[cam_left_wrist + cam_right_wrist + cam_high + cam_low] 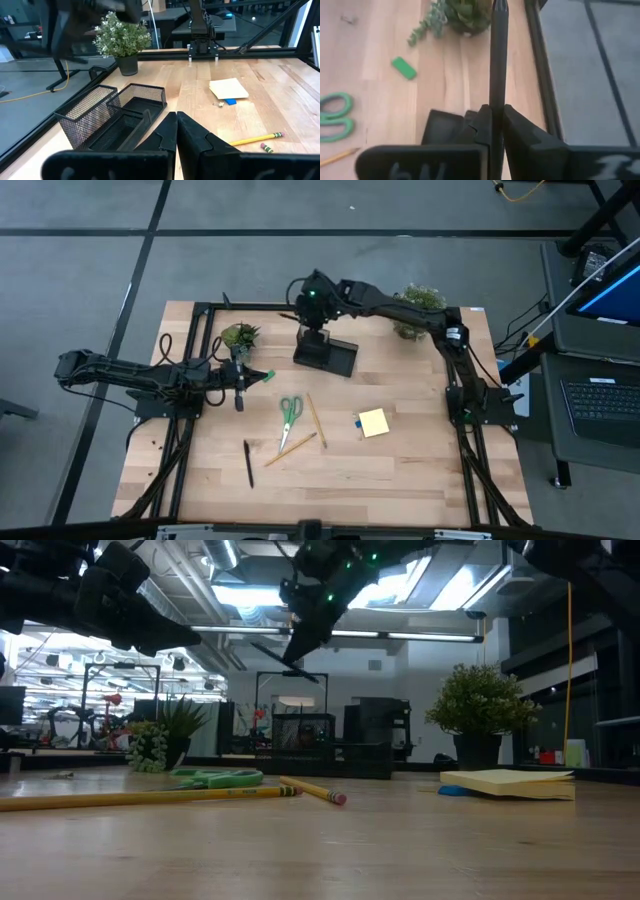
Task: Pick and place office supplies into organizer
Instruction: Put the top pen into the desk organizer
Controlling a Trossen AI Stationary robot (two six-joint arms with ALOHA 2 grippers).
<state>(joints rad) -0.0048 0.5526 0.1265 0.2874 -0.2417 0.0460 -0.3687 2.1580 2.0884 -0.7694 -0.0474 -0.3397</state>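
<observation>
Near the far edge of the bench (400, 470), the black mesh organizer (325, 354) stands with its taller cup at one end and the low tray beside it. The right gripper (492, 125) hangs above the cup end, its fingers (517, 135) pinching a black pen (497, 60) that points steeply past them. The left gripper (176, 131) hovers near the left edge with its fingers (200, 142) pressed together and nothing between them, close to a small potted plant (240, 336) and a green piece (265, 376). Toward the middle of the bench lie the green-handled scissors (290, 410) and two pencils (316, 420); another black pen (248, 463) lies nearer the front edge. The yellow sticky-note pad (374, 422) sits toward the right edge, a small blue piece (358, 421) just beside it. A second potted plant (418, 310) stands at the far right corner.
</observation>
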